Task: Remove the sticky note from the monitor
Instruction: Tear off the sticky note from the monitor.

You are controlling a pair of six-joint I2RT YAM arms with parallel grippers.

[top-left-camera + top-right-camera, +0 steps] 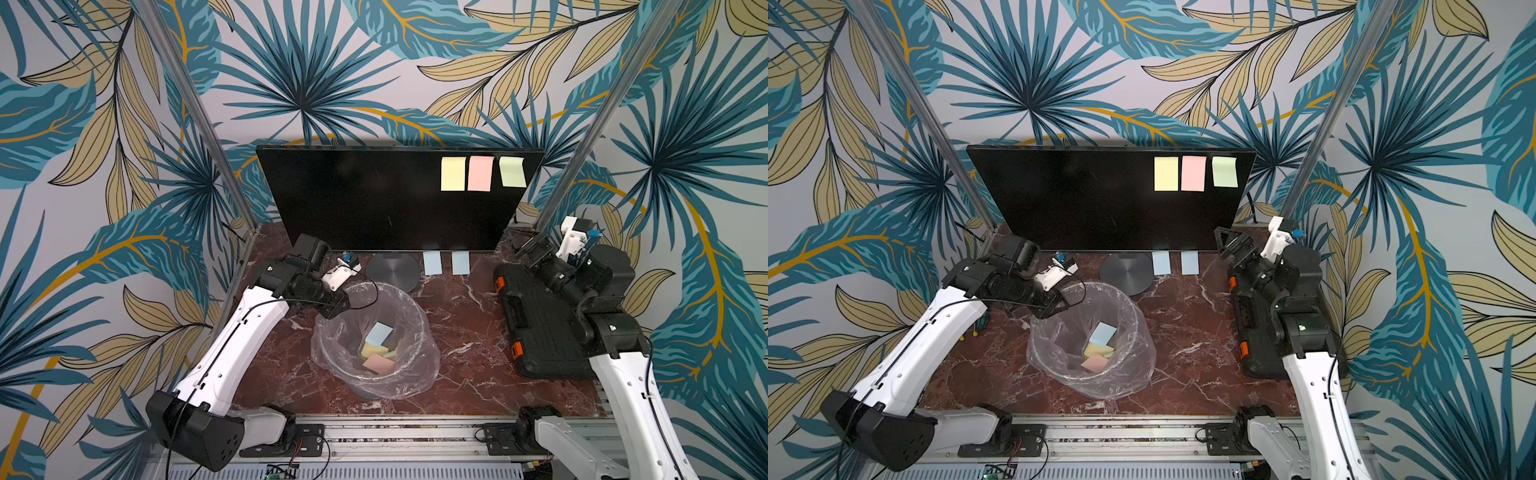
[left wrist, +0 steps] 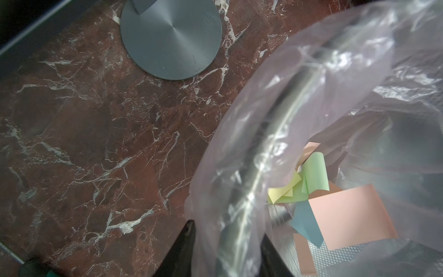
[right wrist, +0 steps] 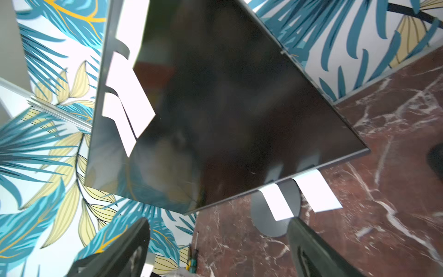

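Both top views show you the monitor (image 1: 374, 199) (image 1: 1092, 199) standing on its grey disc base (image 1: 392, 272) at the back of the red marble table (image 1: 457, 332), screen dark and leaning back. Three notes sit in a row near its upper corner on the right arm's side: a yellow sticky note (image 1: 453, 173), a pink sticky note (image 1: 481, 173) just beside it and a green sticky note (image 1: 512, 171) nearest the edge, its lower corner curling off the glass. Two blue notes (image 1: 432, 263) (image 1: 460, 262) hang side by side from the screen's bottom edge, next to the base. Your left gripper (image 1: 336, 305) (image 2: 227, 244) has its fingers on either side of the rim of the lined bin (image 1: 419, 365) on the side facing the monitor. In the left wrist view its jaws stand partly apart with no note between them. The rim and plastic liner show through the gap, and you cannot tell whether the tips touch the liner. Discarded notes (image 1: 378, 351) in blue, yellow-green and pink lie inside the bin. Your right gripper (image 1: 1229, 243) (image 3: 218, 239) is raised above the black case (image 1: 540, 324), near the monitor's lower corner on its own side. In the right wrist view its jaws are spread wide and empty, facing the screen, well below the three notes.
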